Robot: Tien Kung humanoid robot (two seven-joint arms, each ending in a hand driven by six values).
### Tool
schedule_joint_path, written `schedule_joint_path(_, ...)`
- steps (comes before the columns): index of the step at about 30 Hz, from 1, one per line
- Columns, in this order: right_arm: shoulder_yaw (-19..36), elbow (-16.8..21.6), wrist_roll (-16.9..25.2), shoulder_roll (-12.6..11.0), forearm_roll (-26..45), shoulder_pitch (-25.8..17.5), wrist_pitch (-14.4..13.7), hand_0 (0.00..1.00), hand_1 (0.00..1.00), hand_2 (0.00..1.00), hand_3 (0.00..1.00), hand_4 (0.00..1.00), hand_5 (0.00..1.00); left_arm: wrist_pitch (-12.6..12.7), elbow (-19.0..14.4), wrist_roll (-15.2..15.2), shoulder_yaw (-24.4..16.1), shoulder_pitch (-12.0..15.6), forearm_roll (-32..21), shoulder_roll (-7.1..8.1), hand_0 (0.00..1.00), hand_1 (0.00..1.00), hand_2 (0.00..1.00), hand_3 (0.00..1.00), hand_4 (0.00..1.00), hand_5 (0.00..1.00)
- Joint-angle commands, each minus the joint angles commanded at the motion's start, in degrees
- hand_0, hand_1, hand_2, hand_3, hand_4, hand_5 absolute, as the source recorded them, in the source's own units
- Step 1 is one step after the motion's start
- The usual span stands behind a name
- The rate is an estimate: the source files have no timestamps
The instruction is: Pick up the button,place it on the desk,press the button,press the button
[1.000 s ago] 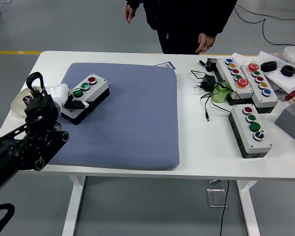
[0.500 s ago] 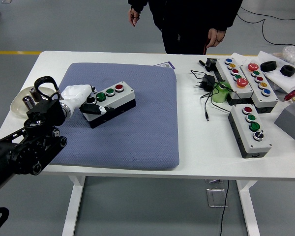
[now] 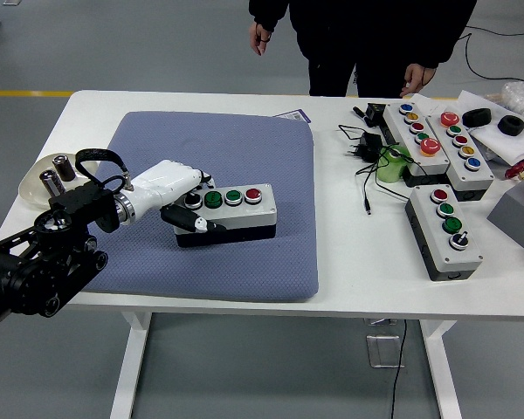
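A grey button box with a black base carries a black knob, two green buttons and a red one in a row. It is over the middle of the blue-grey pad. My left hand, white with black fingertips, is shut on the box's left end, thumb on its near side. I cannot tell whether the box rests on the pad or hangs just above it. The right arm is out of view.
Three more button boxes and a tangle of black cables with a plug lie at the right. A clear dish with batteries sits at the left edge. A person stands behind the table, hands hanging down.
My left hand has carried the button box from the pad's far left corner rightward and nearer, turning it level. The person has stepped to the right.
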Motion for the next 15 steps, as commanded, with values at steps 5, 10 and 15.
schedule_joint_path(5, 0.0, 0.0, -0.1, 0.0, 0.0, -0.1, 0.0, 0.752, 0.706, 0.717, 0.586, 0.184, 0.141, 0.9, -0.5, -2.7, 2.1, -0.1, -1.8, 1.30, 0.065, 0.205, 0.283, 0.315, 0.863, 0.479)
schedule_joint_path(10, 0.2, 0.0, -0.1, 0.1, -0.3, -0.2, 0.0, 0.752, 0.706, 0.717, 0.586, 0.184, 0.141, 3.2, -1.6, -4.3, 3.8, 0.1, -3.8, 1.83, 0.064, 0.205, 0.281, 0.315, 0.873, 0.498)
schedule_joint_path(15, 0.3, 0.0, -0.2, 0.1, -0.5, -0.3, 0.0, 0.752, 0.706, 0.717, 0.586, 0.184, 0.140, 4.7, -1.7, -4.5, 3.8, 0.1, -2.9, 1.74, 0.156, 0.327, 0.413, 0.445, 0.868, 0.498)
